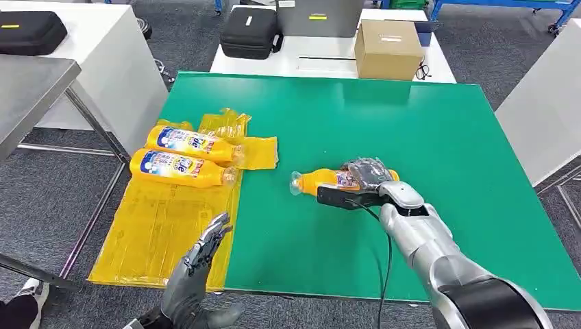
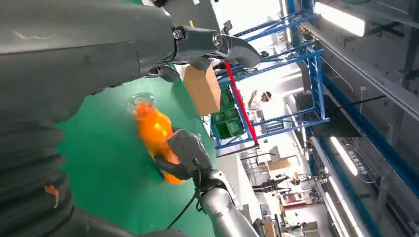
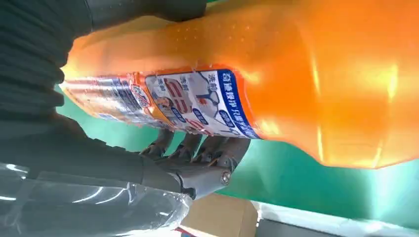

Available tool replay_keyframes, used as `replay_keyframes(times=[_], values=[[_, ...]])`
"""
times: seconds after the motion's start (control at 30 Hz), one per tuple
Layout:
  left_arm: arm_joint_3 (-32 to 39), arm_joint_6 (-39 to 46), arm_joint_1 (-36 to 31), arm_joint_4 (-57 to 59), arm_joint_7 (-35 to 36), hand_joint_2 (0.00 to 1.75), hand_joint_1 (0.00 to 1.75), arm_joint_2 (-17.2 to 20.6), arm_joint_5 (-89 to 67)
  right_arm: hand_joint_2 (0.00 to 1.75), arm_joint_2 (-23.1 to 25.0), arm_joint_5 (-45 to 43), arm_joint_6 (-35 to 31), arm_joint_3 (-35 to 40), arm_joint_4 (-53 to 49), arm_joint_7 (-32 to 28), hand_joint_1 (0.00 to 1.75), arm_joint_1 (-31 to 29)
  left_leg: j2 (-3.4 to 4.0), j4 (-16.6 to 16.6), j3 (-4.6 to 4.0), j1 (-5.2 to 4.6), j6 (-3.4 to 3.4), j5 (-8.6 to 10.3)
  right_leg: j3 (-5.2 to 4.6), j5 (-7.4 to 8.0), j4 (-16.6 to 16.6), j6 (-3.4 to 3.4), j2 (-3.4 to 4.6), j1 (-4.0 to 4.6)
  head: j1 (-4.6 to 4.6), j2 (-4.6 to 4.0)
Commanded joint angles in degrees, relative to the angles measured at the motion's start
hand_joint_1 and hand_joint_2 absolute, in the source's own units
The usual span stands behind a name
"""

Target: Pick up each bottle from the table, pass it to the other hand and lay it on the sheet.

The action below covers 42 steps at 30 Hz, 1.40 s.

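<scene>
An orange bottle (image 1: 322, 181) with a blue and white label lies sideways at the middle of the green table (image 1: 411, 116), its capped neck pointing left. My right hand (image 1: 366, 179) grips its thick end, fingers (image 3: 197, 158) wrapped around the label side of the bottle (image 3: 276, 89). Whether it is off the table I cannot tell. The left wrist view shows the same bottle (image 2: 153, 131) in my right hand (image 2: 185, 155). My left hand (image 1: 205, 247) hovers open at the yellow sheet's (image 1: 151, 233) right edge. Two labelled bottles (image 1: 188, 142) (image 1: 179, 168) lie side by side on the sheet.
A cardboard box (image 1: 387, 48) and a black case (image 1: 250, 32) stand on the white table beyond the green one. A steel table (image 1: 34, 82) stands at the left, with another black case (image 1: 27, 31) behind it. A white table edge (image 1: 541, 123) stands to the right.
</scene>
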Motion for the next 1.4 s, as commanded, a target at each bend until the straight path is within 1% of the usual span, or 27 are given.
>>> replay_keyframes(times=[0.03,0.3,0.33,0.4,0.43,0.47,0.57,0.7,0.73,0.77,0.8,0.83,0.87,0.9,0.97,1.03,1.07,1.17,1.27,1.3,1.4], values=[[1.7,-0.3,-0.2,0.9,-0.9,1.75,0.00,0.2,-0.2,1.75,-0.3,-0.3,0.4,-2.5,0.1,-0.5,1.75,-1.2,0.01,0.0,0.08,0.00,-0.05,-0.04,0.07,-0.04,0.0,-0.05,0.02,0.00,-0.02,0.00],[1.7,-0.3,-0.2,0.9,-0.9,1.75,0.00,0.2,-0.2,1.75,-0.3,-0.3,0.4,-2.5,0.1,-0.5,1.75,-1.2,0.02,0.0,0.09,0.02,-0.06,-0.06,0.09,-0.05,0.0,-0.07,0.04,0.01,-0.02,0.00],[1.7,-0.5,-0.3,1.0,-1.0,1.75,0.00,0.2,-0.3,1.75,-0.2,-1.7,-0.7,-3.6,-0.6,-2.0,1.75,-0.9,0.01,0.0,0.09,0.01,-0.06,-0.05,0.08,-0.05,0.0,-0.06,0.04,0.00,-0.02,0.00],[1.6,-0.9,-0.6,1.5,-1.2,1.75,0.00,0.1,-0.7,1.75,-0.9,-5.4,-1.7,-6.3,-3.2,-5.0,1.75,0.4,-0.02,0.0,0.11,0.03,-0.07,-0.05,0.11,-0.06,0.0,-0.08,0.00,0.02,-0.02,0.00],[1.7,-1.1,-0.9,1.8,-1.3,1.75,0.00,-0.1,-1.1,1.75,-1.5,-9.1,-0.6,-8.7,-6.8,-8.0,1.75,2.3,-0.04,0.0,0.13,0.04,-0.09,-0.09,0.15,-0.09,0.0,-0.10,-0.01,0.03,-0.02,0.00],[1.8,-1.2,-1.1,1.9,-1.3,1.75,0.00,-0.2,-1.2,1.75,-2.0,-10.8,0.0,-9.7,-9.1,-9.2,1.75,3.5,-0.09,0.0,0.10,0.04,-0.08,-0.05,0.14,-0.07,0.0,-0.08,-0.07,0.03,-0.02,0.00],[2.9,-1.0,-1.2,1.6,-1.3,1.75,0.00,-0.7,-0.7,1.75,-3.5,-14.9,2.4,-12.3,-16.2,-11.4,1.75,6.9,-0.19,0.0,0.13,0.05,-0.08,-0.05,0.20,-0.09,-0.1,-0.08,-0.16,0.03,-0.02,0.00],[4.3,-1.5,-1.4,0.6,-1.3,1.75,0.00,-1.2,0.7,1.75,-4.5,-18.7,4.5,-15.1,-22.6,-13.2,1.75,10.3,-0.17,0.0,0.05,0.03,-0.06,-0.03,0.12,-0.07,0.0,-0.06,-0.15,0.02,-0.02,0.00],[4.5,-0.8,-1.5,0.3,-1.3,1.75,0.00,-1.4,0.5,1.75,-4.7,-19.2,5.0,-15.5,-23.8,-13.3,1.73,11.1,-0.21,0.0,0.12,0.05,-0.08,-0.08,0.20,-0.13,0.0,-0.09,-0.17,0.04,-0.02,0.00],[5.9,6.0,-2.8,-1.2,-1.3,1.75,0.00,-0.4,2.4,1.75,-5.5,-21.2,5.5,-17.9,-29.5,-11.6,1.75,15.6,-0.19,0.0,0.05,0.03,-0.06,-0.05,0.12,-0.09,0.0,-0.07,-0.16,0.02,-0.02,0.00],[7.0,6.3,-3.6,-0.6,-1.3,1.75,0.00,0.4,3.8,1.75,-6.0,-21.5,5.9,-18.7,-32.4,-11.4,1.75,17.8,-0.28,0.0,0.01,0.04,-0.05,-0.01,0.10,-0.07,0.0,-0.05,-0.22,0.03,-0.02,0.00],[9.4,6.2,-4.4,-0.4,-1.3,1.75,0.00,0.9,4.8,1.75,-6.4,-21.9,6.1,-20.0,-35.6,-11.6,1.75,20.5,-0.48,0.0,0.12,0.09,-0.10,-0.05,0.29,-0.15,-0.1,-0.11,-0.38,0.08,0.00,0.00],[11.3,5.5,-5.0,-0.8,-1.3,1.75,0.00,1.0,5.4,1.75,-6.4,-22.6,7.1,-21.0,-38.5,-12.0,1.75,22.3,-0.46,-0.1,0.10,0.08,-0.09,0.00,0.23,-0.10,-0.1,-0.09,-0.35,0.06,-0.02,0.00],[12.1,5.3,-5.2,-1.0,-1.3,1.75,0.00,0.9,5.5,1.75,-6.2,-22.7,7.4,-21.5,-39.8,-12.0,1.75,22.9,-0.55,-0.1,0.17,0.11,-0.12,0.00,0.31,-0.13,-0.2,-0.13,-0.45,0.10,0.02,0.00],[15.1,3.8,-6.0,-1.5,-1.3,1.75,0.00,0.3,6.9,1.75,-5.5,-22.9,9.0,-22.1,-43.9,-12.2,1.75,24.3,-0.36,0.0,-0.02,0.02,-0.07,0.00,0.07,-0.06,0.0,-0.07,-0.35,0.01,-0.02,0.00],[17.3,3.1,-6.3,-1.3,-1.3,1.75,0.00,0.0,8.0,1.75,-4.9,-22.6,9.6,-22.0,-47.0,-12.1,1.75,25.3,-0.31,0.1,0.13,0.09,-0.17,-0.16,0.21,-0.18,0.0,-0.17,-0.25,0.09,-0.02,0.00],[17.7,3.0,-6.4,-1.2,-1.3,1.75,0.00,0.0,8.1,1.75,-4.8,-22.5,9.8,-21.9,-48.0,-11.8,1.75,25.6,-0.24,0.0,-0.03,0.00,-0.08,-0.05,0.02,-0.08,0.0,-0.08,-0.22,0.01,-0.02,0.00],[17.7,3.0,-6.4,-1.2,-1.3,1.75,0.00,0.0,8.1,1.75,-4.8,-22.5,9.8,-21.9,-48.0,-11.8,1.75,25.6,-0.11,0.0,0.05,0.02,-0.09,-0.10,0.08,-0.08,0.0,-0.09,-0.09,0.03,-0.02,0.00],[18.1,2.8,-6.4,-1.4,-1.3,1.75,0.00,-0.3,8.6,1.75,-4.7,-22.1,9.8,-21.8,-49.2,-11.6,1.75,26.2,-0.16,0.0,-0.01,0.00,-0.05,-0.03,0.00,-0.04,0.0,-0.05,-0.14,0.00,-0.02,0.00],[18.9,2.4,-6.8,-1.1,-1.3,1.75,0.00,-0.5,9.2,1.75,-4.6,-22.1,9.8,-21.8,-50.3,-11.6,1.75,26.8,-0.14,0.0,0.08,0.04,-0.10,-0.10,0.10,-0.09,0.0,-0.10,-0.11,0.04,0.00,0.00],[22.5,-0.2,-9.4,1.1,-1.3,1.75,0.00,-1.2,11.0,1.75,-4.6,-20.9,10.4,-21.8,-54.0,-9.7,1.73,29.2,-0.19,0.0,-0.02,0.01,-0.05,-0.02,0.02,-0.04,0.0,-0.06,-0.18,0.00,-0.02,0.00]])
